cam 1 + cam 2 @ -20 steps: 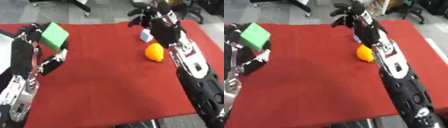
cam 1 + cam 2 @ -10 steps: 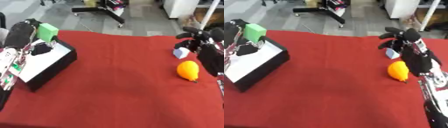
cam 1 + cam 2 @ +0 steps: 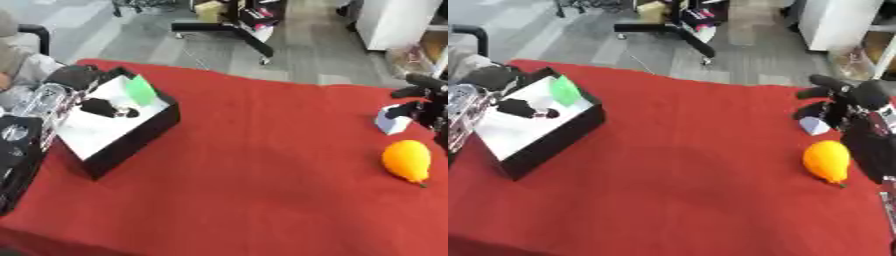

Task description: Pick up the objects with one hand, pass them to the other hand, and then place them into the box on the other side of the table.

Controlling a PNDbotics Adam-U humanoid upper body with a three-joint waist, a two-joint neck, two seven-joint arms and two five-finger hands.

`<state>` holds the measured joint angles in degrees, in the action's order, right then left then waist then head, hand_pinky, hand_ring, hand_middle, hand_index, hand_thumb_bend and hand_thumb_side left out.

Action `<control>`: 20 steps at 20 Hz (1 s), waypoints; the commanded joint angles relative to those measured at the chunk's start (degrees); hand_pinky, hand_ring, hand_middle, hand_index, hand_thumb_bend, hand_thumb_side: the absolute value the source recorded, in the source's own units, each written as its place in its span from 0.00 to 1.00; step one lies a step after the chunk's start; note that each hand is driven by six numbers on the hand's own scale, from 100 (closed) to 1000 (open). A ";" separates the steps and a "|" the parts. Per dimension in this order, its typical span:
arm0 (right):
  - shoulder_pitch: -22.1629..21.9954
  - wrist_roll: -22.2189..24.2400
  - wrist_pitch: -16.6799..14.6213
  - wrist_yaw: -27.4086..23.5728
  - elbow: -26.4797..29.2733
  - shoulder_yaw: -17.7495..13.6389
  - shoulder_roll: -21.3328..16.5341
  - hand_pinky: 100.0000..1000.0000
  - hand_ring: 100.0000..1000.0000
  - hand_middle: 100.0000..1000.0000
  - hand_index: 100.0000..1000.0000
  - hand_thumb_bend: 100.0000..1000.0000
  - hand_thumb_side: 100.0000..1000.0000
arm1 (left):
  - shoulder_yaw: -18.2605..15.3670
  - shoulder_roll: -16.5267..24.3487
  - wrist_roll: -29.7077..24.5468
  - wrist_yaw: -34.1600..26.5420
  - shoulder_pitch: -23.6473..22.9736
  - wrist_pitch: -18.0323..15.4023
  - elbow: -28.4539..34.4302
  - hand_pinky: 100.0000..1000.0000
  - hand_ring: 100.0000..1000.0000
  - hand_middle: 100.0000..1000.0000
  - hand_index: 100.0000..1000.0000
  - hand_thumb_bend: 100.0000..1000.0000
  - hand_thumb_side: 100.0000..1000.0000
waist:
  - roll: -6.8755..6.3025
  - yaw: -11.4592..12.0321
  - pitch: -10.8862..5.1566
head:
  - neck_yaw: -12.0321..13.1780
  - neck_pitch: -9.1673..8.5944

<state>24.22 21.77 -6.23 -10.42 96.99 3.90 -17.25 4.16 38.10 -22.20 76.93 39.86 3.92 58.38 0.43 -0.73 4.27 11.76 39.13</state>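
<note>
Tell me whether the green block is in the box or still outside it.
In: the green block shows inside the black box, over its white floor, beside the left robot hand.

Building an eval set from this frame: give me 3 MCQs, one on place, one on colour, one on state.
1. Where is the green block?
A. Over the box's white inside
B. Beside the orange fruit
C. On the red cloth at the middle

2. What colour is the fruit near the right edge?
A. Green
B. Orange
C. Purple

3. What is the right hand doing?
A. Holding the green block
B. Fingers spread, at the small pale object
C. Lying flat on the box

Key: 1 A, the block shows against the white inside of the box, by the left hand. 2 B, it is plainly orange. 3 B, its fingers are extended above the pale object.
</note>
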 commanded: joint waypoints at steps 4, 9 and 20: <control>0.59 -0.23 -0.19 0.34 0.22 -0.85 -1.24 0.80 0.61 0.70 0.90 0.44 1.00 | -1.88 5.02 -2.40 5.40 1.47 -3.00 8.17 0.86 0.84 0.88 0.97 1.00 1.00 | -0.38 -0.02 -1.17 | -2.96 -0.02; 0.69 -1.36 -1.07 1.34 -0.19 -2.45 -3.30 0.80 0.61 0.68 0.89 0.41 1.00 | -4.78 5.48 4.41 -4.89 -1.95 -1.93 25.19 0.80 0.70 0.75 0.89 0.92 0.72 | -0.30 0.42 -1.13 | -10.07 1.34; 3.01 -5.77 -11.18 19.68 -21.71 -6.31 -21.05 0.82 0.69 0.77 0.91 0.20 1.00 | -4.17 -6.42 23.70 -58.78 -16.77 -7.76 55.82 0.75 0.57 0.64 0.84 0.49 0.63 | 0.32 2.77 -0.53 | -29.25 4.86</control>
<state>26.16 16.57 -16.16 6.45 77.76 -1.44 -34.73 0.10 32.24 0.80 21.32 22.70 -2.97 111.85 0.78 2.11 4.30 -15.59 43.62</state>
